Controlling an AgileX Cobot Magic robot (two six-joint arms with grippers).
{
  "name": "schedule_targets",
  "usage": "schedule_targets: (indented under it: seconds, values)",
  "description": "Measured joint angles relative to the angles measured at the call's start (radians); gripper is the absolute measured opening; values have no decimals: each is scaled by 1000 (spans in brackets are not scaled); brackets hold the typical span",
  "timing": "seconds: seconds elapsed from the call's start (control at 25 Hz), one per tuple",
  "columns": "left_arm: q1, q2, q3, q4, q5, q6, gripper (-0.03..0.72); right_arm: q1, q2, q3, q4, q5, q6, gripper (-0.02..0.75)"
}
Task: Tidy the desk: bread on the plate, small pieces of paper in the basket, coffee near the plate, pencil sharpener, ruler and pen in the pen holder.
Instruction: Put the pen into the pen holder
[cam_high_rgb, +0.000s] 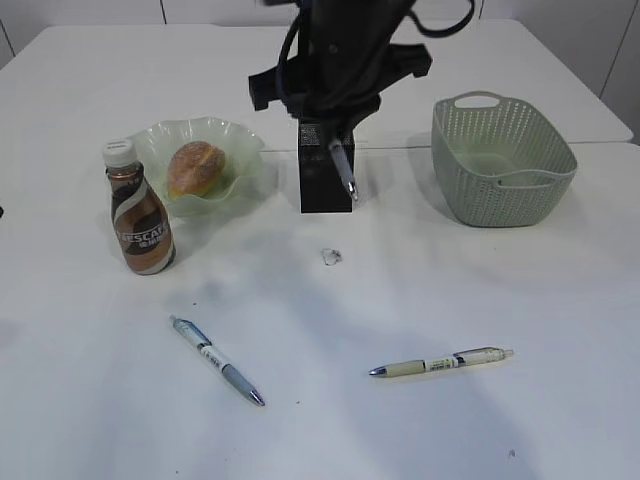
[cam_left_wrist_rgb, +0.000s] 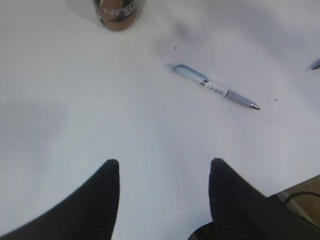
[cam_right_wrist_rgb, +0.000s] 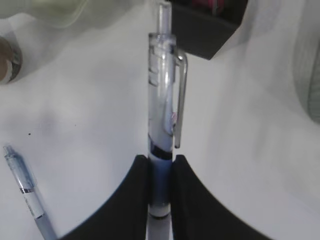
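We count three pens: a clear-barrelled one (cam_right_wrist_rgb: 162, 125) clamped in the right pincer (cam_right_wrist_rgb: 161, 172) above the black mesh pen holder (cam_high_rgb: 325, 180), and two on the white surface (cam_high_rgb: 500, 420) — blue-grip (cam_high_rgb: 217, 360) and cream (cam_high_rgb: 440, 363). Left pincer (cam_left_wrist_rgb: 164, 172) gapes (nothing held).

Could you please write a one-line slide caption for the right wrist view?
Right gripper pinches a clear pen upright, the black pen holder just ahead on the white desk.

Robot lab test bench, bare white desk (cam_high_rgb: 420, 430), staged props, pale panelled wall behind
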Motion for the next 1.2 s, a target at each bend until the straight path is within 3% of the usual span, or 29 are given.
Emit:
schedule_targets:
  seconds: [0.24,0.52,0.56,0.76,0.96,1.2]
  values:
    - [0,0,0,0,-21,0,402,0,-79,25,-78,-22,0,88]
    - [0,0,0,0,-67,0,401,0,-200,206,-204,-261,0,87]
    - [0,0,0,0,-70,0,402,0,-232,282,-237,-377,0,87]
    - [0,0,0,0,-99,0,402,-2,-261,410,-376,-634,44,87]
    - [0,0,0,0,-113,0,401,-40,-259,447,-534,-804,218,87]
    - [0,0,0,-1,-132,0,402,-124,-212,447,-575,-955,271,87]
